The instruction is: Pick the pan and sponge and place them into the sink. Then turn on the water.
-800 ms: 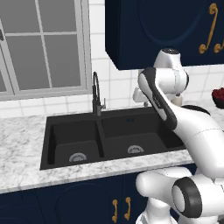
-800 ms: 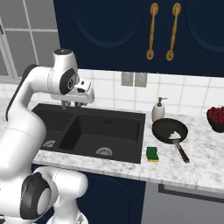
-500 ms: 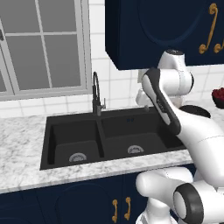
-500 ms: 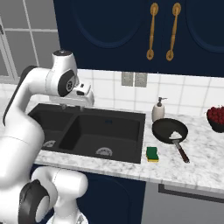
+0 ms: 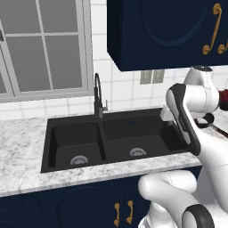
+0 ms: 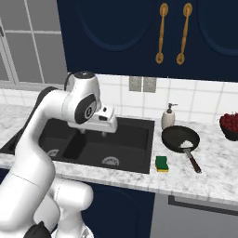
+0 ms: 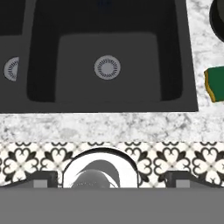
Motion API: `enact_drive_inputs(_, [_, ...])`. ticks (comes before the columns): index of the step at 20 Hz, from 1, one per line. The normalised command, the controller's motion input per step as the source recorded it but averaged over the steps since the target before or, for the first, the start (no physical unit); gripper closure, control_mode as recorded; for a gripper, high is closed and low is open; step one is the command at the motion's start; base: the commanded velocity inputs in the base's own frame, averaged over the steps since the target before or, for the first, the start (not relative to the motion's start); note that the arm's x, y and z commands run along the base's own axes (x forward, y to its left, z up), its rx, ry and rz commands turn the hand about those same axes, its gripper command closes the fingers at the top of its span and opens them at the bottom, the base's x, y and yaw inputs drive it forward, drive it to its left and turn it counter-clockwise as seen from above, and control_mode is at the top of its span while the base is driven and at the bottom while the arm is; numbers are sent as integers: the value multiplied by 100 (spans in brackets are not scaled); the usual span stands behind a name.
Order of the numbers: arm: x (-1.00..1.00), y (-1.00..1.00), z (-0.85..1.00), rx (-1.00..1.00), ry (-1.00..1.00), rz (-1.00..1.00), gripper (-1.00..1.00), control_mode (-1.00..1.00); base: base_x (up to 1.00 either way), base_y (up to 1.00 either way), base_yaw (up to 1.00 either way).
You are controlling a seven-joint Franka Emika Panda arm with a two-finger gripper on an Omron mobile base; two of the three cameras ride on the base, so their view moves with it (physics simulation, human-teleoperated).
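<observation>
The table [image 6: 204, 179] is a grey-white marble worktop that carries every item. The sink [image 6: 135, 158] is set into it, with its two black basins side by side and a round silver drain [image 7: 107, 67] in the basin below my hand. The faucet [image 5: 98, 95] stands upright at the sink's back edge, over the divider between the basins.

The pan [image 6: 180, 139] rests on the table to the right of the sink, near the back, with its handle pointing toward the front edge. The soap dispenser [image 6: 168, 117] stands just behind the pan. The sponge [image 6: 162, 163] lies green side up near the front edge, just beside the sink's right front corner.

My fingers [image 6: 108, 127] hang above the right basin, holding nothing. They stand wide open.
</observation>
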Motion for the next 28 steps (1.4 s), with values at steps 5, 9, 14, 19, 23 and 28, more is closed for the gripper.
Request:
enact_drive_inputs(5, [6, -98, -32, 0, 4, 0, -100, -100, 0, 0, 0])
enact_drive_inputs(9, [21, -92, -31, 0, 6, 0, -100, -100, 0, 0, 0])
enact_drive_inputs(14, [32, -98, -28, 0, 1, 0, -100, -100, 0, 0, 0])
enact_drive_inputs(19, [41, -97, -19, 0, 0, 0, -100, -100, 0, 0, 0])
enact_drive_inputs(23, [43, -81, -18, 0, 0, 0, -100, -100, 0, 0, 0])
enact_drive_inputs(28, [42, -65, -15, 0, 0, 0, -100, -100, 0, 0, 0])
